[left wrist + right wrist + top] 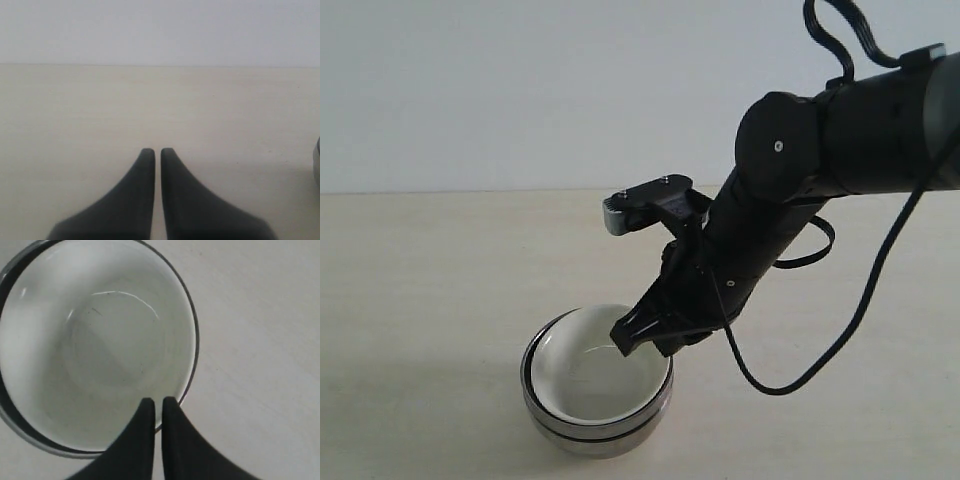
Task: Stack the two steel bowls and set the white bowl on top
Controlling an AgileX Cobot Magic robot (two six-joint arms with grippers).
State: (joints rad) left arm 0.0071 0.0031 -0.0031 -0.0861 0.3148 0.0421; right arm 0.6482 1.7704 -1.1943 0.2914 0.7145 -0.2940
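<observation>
From the exterior camera, the steel bowls sit nested one inside the other on the pale table, low and centre, with the white bowl seated in the upper one, so the stack reads as two metal bands under a white lining. The white bowl holds nothing. The right gripper hangs on its black arm over the stack's right-hand rim, a black cable looping beside it; this angle does not show how its jaws stand. Only the left wrist view shows the left gripper: its fingers are drawn almost together, a thin slit between them, holding nothing, over bare table, with a sliver of a steel bowl at the frame's edge. Looking straight down, the right wrist view shows the white bowl ringed by a steel rim. The right gripper has its jaws nearly closed above the near rim; whether the tips touch it I cannot tell.
</observation>
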